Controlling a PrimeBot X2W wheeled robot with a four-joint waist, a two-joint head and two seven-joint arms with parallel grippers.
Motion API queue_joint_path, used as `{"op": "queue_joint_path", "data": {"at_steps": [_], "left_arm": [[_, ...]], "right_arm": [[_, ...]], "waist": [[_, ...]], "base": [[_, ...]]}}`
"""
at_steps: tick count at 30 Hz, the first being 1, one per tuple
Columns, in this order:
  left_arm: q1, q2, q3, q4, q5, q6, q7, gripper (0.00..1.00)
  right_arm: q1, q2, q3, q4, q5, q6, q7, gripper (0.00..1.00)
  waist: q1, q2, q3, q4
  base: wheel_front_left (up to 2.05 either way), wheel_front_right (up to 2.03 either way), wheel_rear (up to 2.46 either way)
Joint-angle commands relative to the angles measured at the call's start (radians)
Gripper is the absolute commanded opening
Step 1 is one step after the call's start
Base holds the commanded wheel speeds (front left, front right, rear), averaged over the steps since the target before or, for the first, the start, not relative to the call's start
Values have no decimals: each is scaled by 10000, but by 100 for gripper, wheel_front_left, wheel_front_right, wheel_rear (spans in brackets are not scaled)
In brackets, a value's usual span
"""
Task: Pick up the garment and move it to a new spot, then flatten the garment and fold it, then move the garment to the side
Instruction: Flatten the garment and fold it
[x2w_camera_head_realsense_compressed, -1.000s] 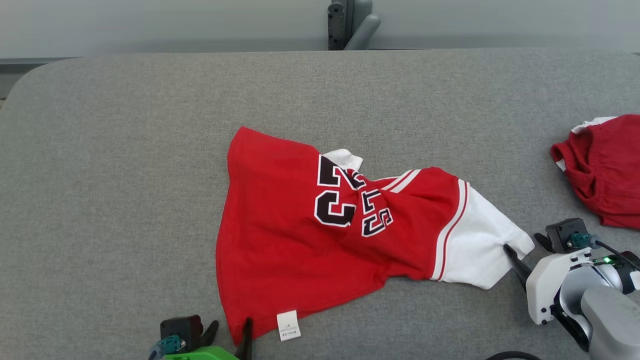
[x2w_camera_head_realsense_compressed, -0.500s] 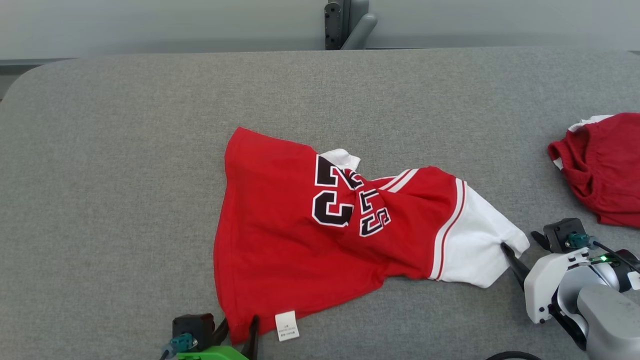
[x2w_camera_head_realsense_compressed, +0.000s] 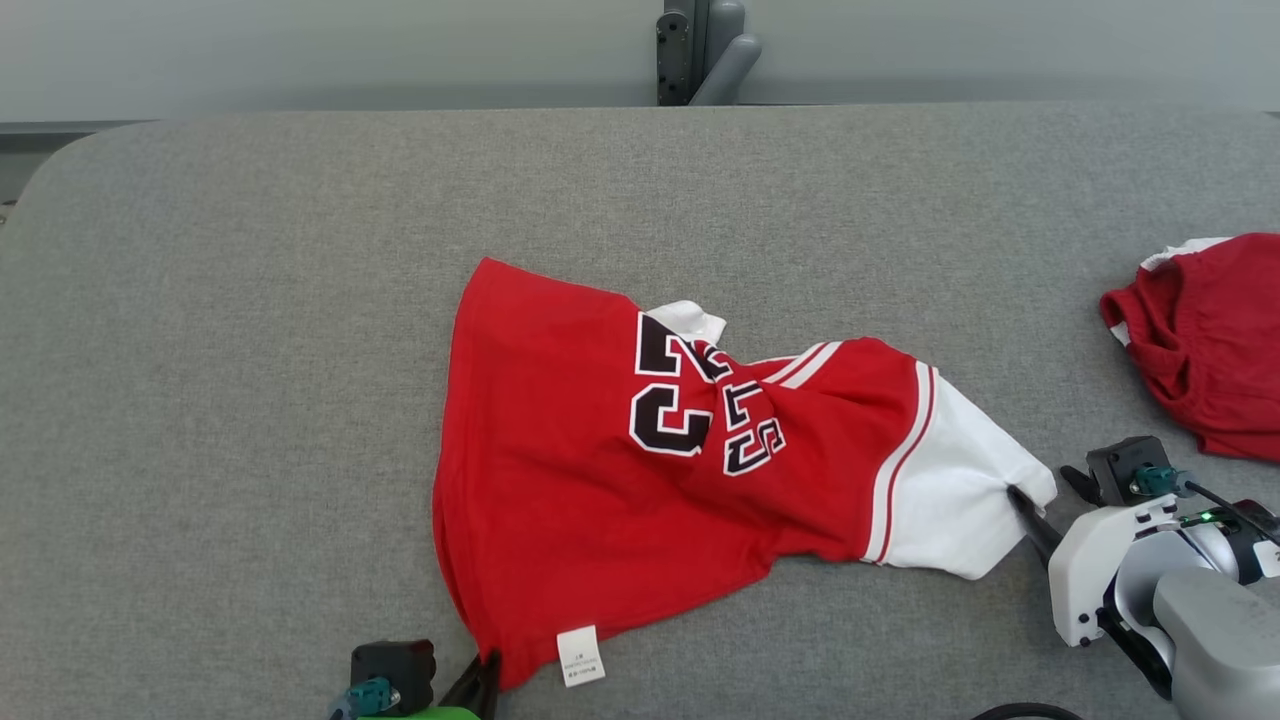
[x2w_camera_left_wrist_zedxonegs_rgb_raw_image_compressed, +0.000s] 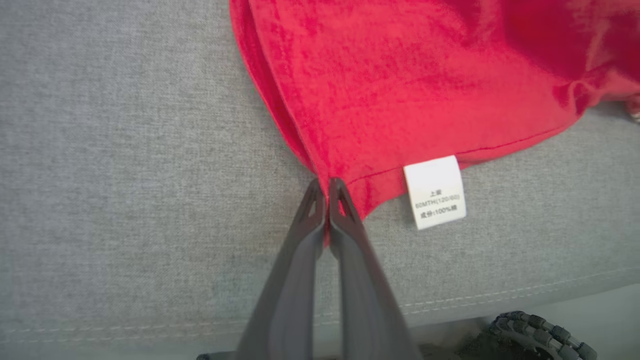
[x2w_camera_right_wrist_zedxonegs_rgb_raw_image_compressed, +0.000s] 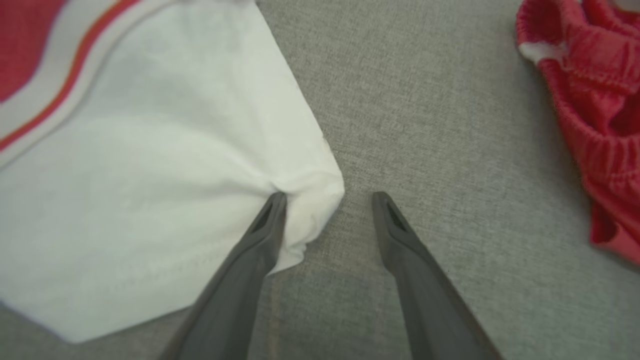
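Garment (x2w_camera_head_realsense_compressed: 560, 480) (red, white-sleeved) is laid crumpled on the worktop (x2w_camera_head_realsense_compressed: 250, 350); another red cloth (x2w_camera_head_realsense_compressed: 1210, 340) is seen at the right edge. The hem corner (x2w_camera_left_wrist_zedxonegs_rgb_raw_image_compressed: 372, 192) is pinched by the left pincer (x2w_camera_left_wrist_zedxonegs_rgb_raw_image_compressed: 327, 192); the right pincer (x2w_camera_right_wrist_zedxonegs_rgb_raw_image_compressed: 330, 196) is spread astride the sleeve tip (x2w_camera_right_wrist_zedxonegs_rgb_raw_image_compressed: 312, 200).

It looks like a robotics lab bench: a broad worktable (x2w_camera_head_realsense_compressed: 250, 300) padded in grey fabric with a stitched hem, a bare pale wall (x2w_camera_head_realsense_compressed: 300, 50) behind, a grey metal mount (x2w_camera_head_realsense_compressed: 700, 50) at the far edge, and a red jersey (x2w_camera_head_realsense_compressed: 560, 480) lying on it.
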Motion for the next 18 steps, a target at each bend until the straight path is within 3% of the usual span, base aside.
{"op": "queue_joint_path", "data": {"at_steps": [1,2,10,18], "left_arm": [[157,10,-11,-56,-79,-10,6,0],[166,0,-26,-65,-98,-25,15,0],[179,-163,434,-910,-1219,-260,-9,0],[313,305,1244,-3693,-2444,-499,703,0]], "right_arm": [[205,9,146,266,105,-44,136,15],[182,8,187,277,159,-44,108,0],[37,-65,-102,-555,1662,-34,-221,0],[112,-1420,-847,-4337,4652,-31,191,0]], "waist": [[0,0,-8,0],[0,0,-13,-1],[0,0,-62,-19],[0,0,-206,-225]], "base": [[0,0,0],[0,0,0],[0,0,0],[0,0,0]]}}
